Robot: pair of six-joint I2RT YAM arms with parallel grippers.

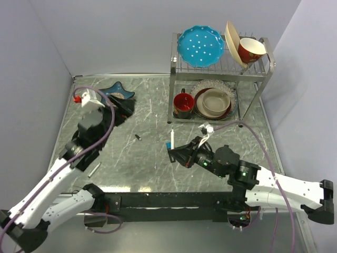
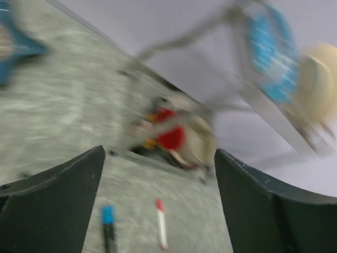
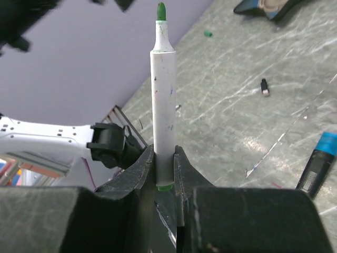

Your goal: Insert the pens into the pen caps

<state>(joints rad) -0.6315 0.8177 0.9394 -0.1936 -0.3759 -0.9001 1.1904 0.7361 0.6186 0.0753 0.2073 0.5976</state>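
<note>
The table [image 1: 147, 163] is a grey, marble-like surface between pale walls, and a dish rack [image 1: 210, 72] stands at its far right corner. Your right gripper [image 3: 164, 154] is clenched on the white pen [image 3: 163, 95]. It grasps the barrel low, near the tail, and holds the pen upright over the middle of the table with the green tip on top. Your left gripper [image 2: 158, 158] is released, the jaws wide apart with nothing between them. It hangs over the far left part, near the blue star dish [image 1: 118, 90].

The pen looks light and stiff, with a smooth round barrel. I think it can turn or slip in the pads if a cap is pushed on at an angle. The low grip leaves the tip free, which is good for capping. The caps are tiny and will probably roll, so take one by its side and keep the mouth free.

The green cap [image 3: 208, 33] lies far off and the black cap [image 3: 265, 87] nearer. The black marker with a blue end [image 3: 318, 163] lies just beside the right gripper, and a red-tipped pen [image 2: 161, 229] near it. Nothing stands between the held pen and the caps.
</note>
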